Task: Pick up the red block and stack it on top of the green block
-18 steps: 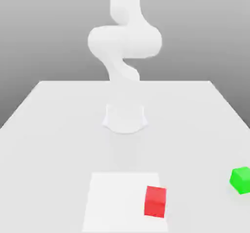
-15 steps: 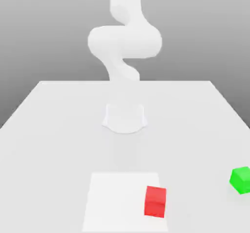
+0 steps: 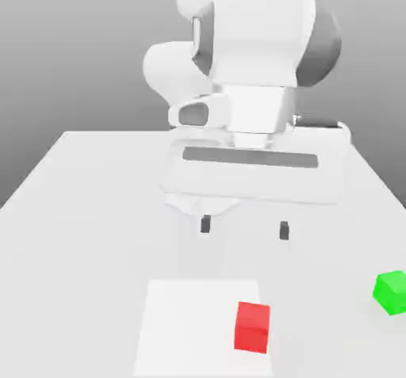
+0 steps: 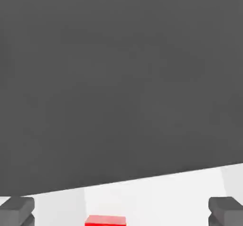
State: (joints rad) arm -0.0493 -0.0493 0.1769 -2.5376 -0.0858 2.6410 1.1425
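Note:
The red block [image 3: 253, 326] sits on a white square patch [image 3: 190, 321] near the table's front edge; a strip of it [image 4: 105, 220] shows in the hand view between the two finger tips. The green block [image 3: 391, 292] rests on the table at the exterior view's right edge. My gripper [image 3: 245, 227] hangs open above the table, behind the red block, its two dark fingertips [image 3: 206, 224] wide apart with nothing between them. The white hand and arm loom large above it.
The light grey table [image 3: 79, 210] spreads wide on both sides of the gripper. The arm's round base [image 3: 184, 200] stands at the middle of the table behind the hand.
The hand and gripper have come into the exterior view, now in front of the arm's base and above the table. Both blocks lie where they were.

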